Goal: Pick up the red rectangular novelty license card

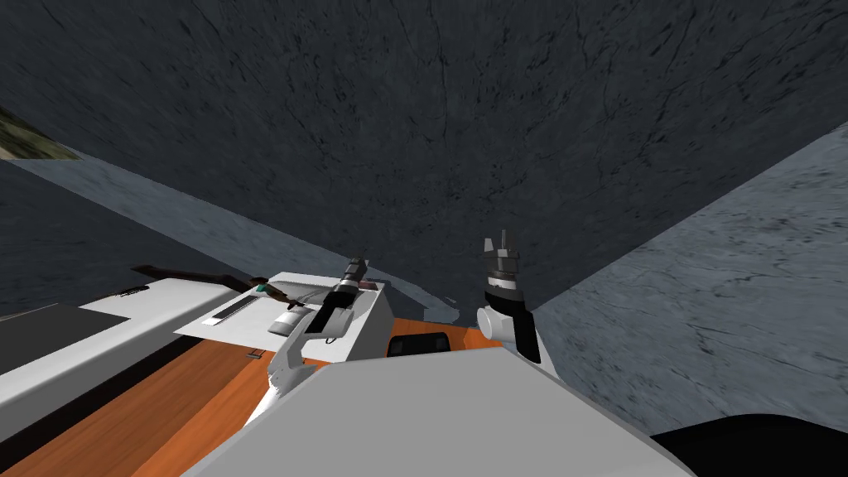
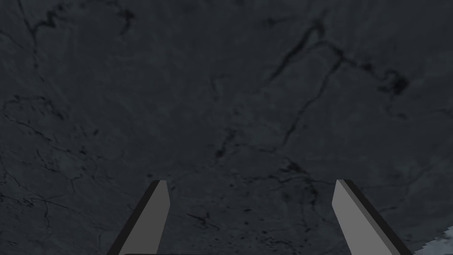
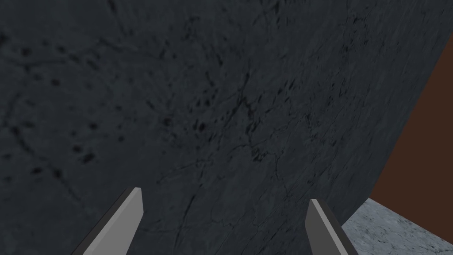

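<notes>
Left gripper and right gripper — fingers of each spread apart — pointed at a dark veined wall, which lay straight ahead of both pairs of fingertips.

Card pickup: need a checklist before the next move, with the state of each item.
1. Sight of the card: cannot tell; nothing on the orange desk reads clearly as a red card.
2. left gripper open and empty: ok; fingers apart, nothing between.
3. right gripper open and empty: ok; same.
4. Grippers aimed at the desk: not ok; both wrist views face the dark wall.
5. Left arm's clearance over the white box: cannot tell; the forearm overlaps it in the head view.
</notes>
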Controlling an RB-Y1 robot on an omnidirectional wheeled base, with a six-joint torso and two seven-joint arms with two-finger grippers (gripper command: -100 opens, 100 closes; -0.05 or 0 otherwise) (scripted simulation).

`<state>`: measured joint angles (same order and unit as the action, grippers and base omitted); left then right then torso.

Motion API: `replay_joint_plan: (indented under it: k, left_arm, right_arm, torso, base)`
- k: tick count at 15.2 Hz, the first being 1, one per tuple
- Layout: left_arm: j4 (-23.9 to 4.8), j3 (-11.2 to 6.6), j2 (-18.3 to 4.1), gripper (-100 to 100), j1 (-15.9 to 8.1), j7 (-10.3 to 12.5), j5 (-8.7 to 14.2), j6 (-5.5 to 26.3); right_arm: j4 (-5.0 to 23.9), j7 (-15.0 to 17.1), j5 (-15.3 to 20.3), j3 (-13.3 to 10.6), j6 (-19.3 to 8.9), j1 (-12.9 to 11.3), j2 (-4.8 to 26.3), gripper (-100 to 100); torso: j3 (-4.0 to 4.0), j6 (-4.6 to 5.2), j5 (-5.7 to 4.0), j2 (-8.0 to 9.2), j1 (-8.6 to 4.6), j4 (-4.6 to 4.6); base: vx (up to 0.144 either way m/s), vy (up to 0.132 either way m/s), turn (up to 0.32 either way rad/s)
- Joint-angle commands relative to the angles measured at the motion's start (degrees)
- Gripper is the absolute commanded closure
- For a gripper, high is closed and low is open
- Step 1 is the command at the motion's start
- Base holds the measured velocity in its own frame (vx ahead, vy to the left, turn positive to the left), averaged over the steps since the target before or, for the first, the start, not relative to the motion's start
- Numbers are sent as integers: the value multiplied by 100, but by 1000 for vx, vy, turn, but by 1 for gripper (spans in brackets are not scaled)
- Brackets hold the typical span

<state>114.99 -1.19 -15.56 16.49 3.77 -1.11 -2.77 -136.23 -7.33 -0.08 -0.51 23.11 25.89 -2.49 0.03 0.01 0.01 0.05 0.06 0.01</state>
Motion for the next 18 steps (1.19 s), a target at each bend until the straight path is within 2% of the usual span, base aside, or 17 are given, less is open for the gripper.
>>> replay_joint_plan:
  k: [1, 2, 3, 5, 6, 8, 9, 11, 12, 14, 15, 17, 18]
  left_arm:
    - [-183, -16, -88, -100, -146, -38, 62, 286]
    - [-183, -16, -88, -100, -146, -38, 62, 308]
    - [-417, -31, -195, -100, -336, -95, 146, 506]
    - [-426, -31, -195, -100, -336, -95, 146, 641]
    - [-631, -46, -298, -100, -535, -154, 233, 844]
    - [-679, -46, -298, -100, -535, -154, 233, 987]
    - [-911, -62, -395, -100, -739, -216, 323, 1160]
    - [-940, -62, -395, -100, -739, -216, 323, 1343]
    - [-1145, -79, -487, -100, -950, -279, 415, 1521]
    - [-1209, -79, -487, -100, -950, -279, 415, 1710]
    - [-1437, -96, -575, -100, -1165, -344, 508, 1857]
    - [-1483, -96, -575, -100, -1165, -344, 508, 2084]
    - [-1708, -113, -657, -100, -1385, -410, 604, 2236]
  right_arm:
    - [0, 0, 0, 0, 0, 0, 0, 0]
    - [0, 0, 0, 0, 0, 0, 0, 0]
    - [0, 0, 0, 0, 0, 0, 0, 0]
    - [0, 0, 0, 0, 0, 0, 0, 0]
    - [0, 0, 0, 0, 0, 0, 0, 0]
    - [0, 0, 0, 0, 0, 0, 0, 0]
    - [0, 0, 0, 0, 0, 0, 0, 0]
    - [0, 0, 0, 0, 0, 0, 0, 0]
    - [0, 0, 0, 0, 0, 0, 0, 0]
    - [0, 0, 0, 0, 0, 0, 0, 0]
    - [0, 0, 0, 0, 0, 0, 0, 0]
    - [0, 0, 0, 0, 0, 0, 0, 0]
    - [0, 0, 0, 0, 0, 0, 0, 0]
  torso:
    - [0, 0, 0, 0, 0, 0]
    - [0, 0, 0, 1, 1, 0]
    - [1, -1, 0, 1, 0, 0]
    - [1, -1, 0, 1, 0, 0]
    - [1, -1, 0, 2, -1, 0]
    - [2, 0, 1, 3, 2, 1]
    - [1, -1, 0, 2, 0, 0]
    - [2, -1, 0, 3, 0, 0]
    - [2, -2, 0, 2, -1, 1]
    - [1, 0, 0, 2, 0, 0]
    - [1, -1, 0, 2, 0, 0]
    - [2, -1, 0, 3, 1, 1]
    - [1, -1, 0, 2, 1, 0]
  base:
    - [-23, 13, -23]
    - [-18, 10, -11]
    - [-21, 8, -17]
    - [-20, 8, -14]
    - [-25, 15, -19]
    - [-24, 12, -15]
    - [-24, 8, -21]
    - [-23, 9, -17]
    - [-21, 11, -16]
    - [-22, 11, -18]
    - [-25, 12, -24]
    - [-23, 13, -17]
    - [-25, 7, -15]
